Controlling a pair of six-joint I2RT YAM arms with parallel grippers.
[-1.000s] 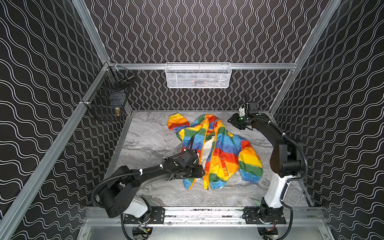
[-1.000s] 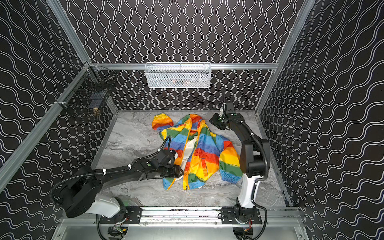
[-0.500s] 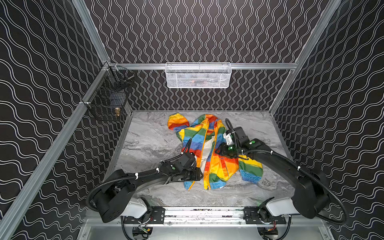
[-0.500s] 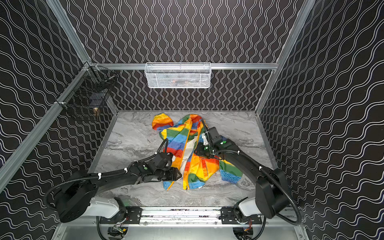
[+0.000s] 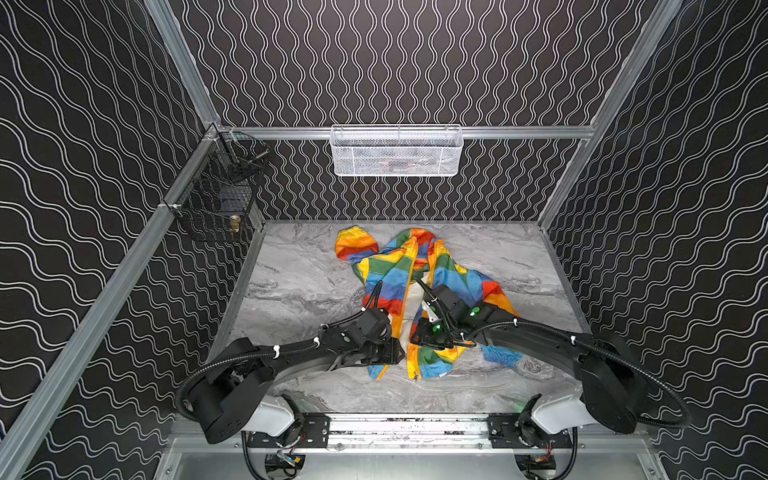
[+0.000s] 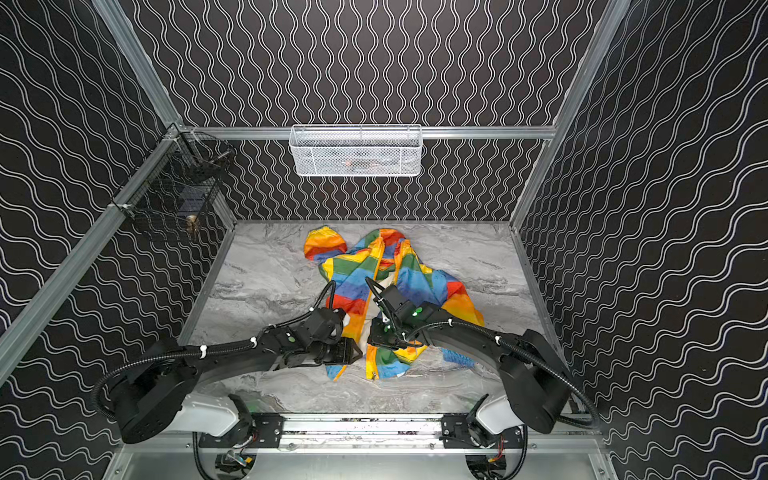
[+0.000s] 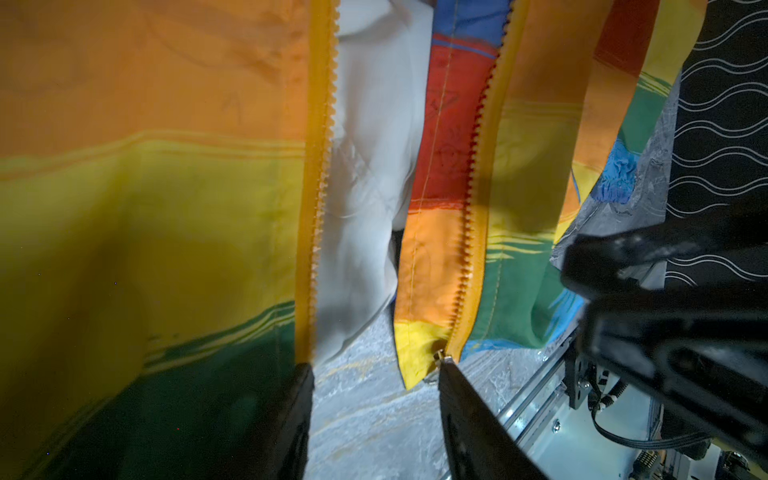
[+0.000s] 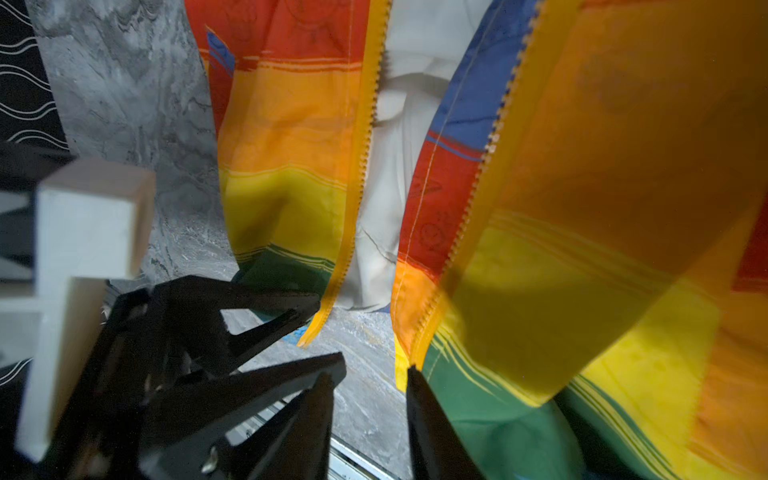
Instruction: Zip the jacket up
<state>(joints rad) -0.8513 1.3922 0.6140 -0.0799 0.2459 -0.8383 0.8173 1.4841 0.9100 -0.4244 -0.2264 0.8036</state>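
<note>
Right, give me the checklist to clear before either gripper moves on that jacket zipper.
1. jacket front up on the table: ok.
2. zipper halves joined at the hem: not ok, white lining shows between.
3. slider found: ok, at its half's hem end.
4. left gripper holding the slider: not ok, open, one finger beside it.
5. right gripper holding the hem: not ok, open, one finger at its edge.

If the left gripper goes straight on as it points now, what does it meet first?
Likely the white lining of the jacket, between its open zipper halves; the left gripper frames it beyond a strip of bare table. Depth is unclear.
</note>
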